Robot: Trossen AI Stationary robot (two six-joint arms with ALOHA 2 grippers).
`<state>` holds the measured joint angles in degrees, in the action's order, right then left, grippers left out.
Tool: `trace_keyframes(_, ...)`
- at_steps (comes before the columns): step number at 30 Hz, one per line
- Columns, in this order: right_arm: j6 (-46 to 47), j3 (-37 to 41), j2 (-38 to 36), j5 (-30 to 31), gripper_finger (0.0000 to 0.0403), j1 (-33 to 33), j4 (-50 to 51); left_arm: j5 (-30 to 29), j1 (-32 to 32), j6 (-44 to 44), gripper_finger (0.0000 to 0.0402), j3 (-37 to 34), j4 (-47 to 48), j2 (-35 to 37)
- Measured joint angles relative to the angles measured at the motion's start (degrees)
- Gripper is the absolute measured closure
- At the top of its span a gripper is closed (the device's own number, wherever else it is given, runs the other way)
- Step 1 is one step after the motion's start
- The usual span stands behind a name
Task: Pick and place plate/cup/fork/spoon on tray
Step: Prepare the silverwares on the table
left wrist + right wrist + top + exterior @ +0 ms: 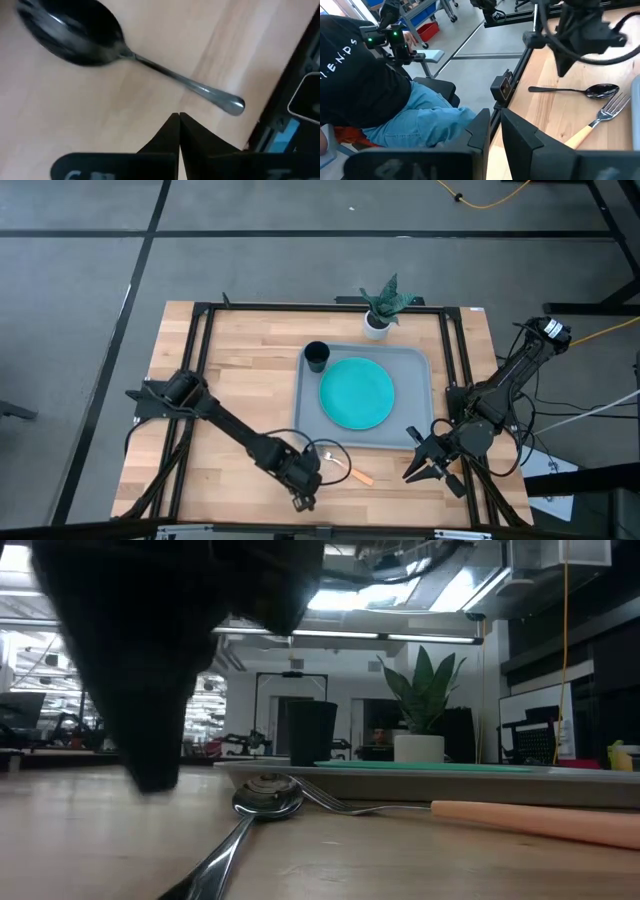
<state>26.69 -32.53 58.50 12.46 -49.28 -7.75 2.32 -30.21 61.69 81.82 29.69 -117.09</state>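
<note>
The grey-blue tray (pixel 418 358) lies on the wooden table and carries the teal plate (pixel 357 393) and the black cup (pixel 317 357), which stands at its far left corner. The dark spoon (pixel 100 40) and the tan-handled fork (pixel 592 126) lie on the table just off the tray's near edge, and both also show in the low view, the spoon (pixel 265 802) left of the fork (pixel 520 820). My left gripper (pixel 178 116) is shut and hovers beside the spoon's handle end (pixel 231 104). My right gripper (pixel 423 470) is slightly open and empty at the tray's near right corner.
A white pot with a green plant (pixel 380 312) stands behind the tray. Black frame rails (pixel 200 360) run along the table's edges. A seated person in a black shirt and jeans (pixel 380 100) is beyond the table's near edge. Bare wood lies left of the tray.
</note>
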Motion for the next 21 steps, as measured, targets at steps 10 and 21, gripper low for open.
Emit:
trace_keyframes(10,0.0,0.0,0.0,0.0,0.035,0.0,0.0,1.8,-0.2,1.6,0.0402,0.0,-4.1,-3.4)
trace_keyframes(21,-0.1,0.0,0.0,0.0,0.035,0.0,0.2,-3.3,2.6,0.1,0.0401,-0.1,-13.4,-4.3)
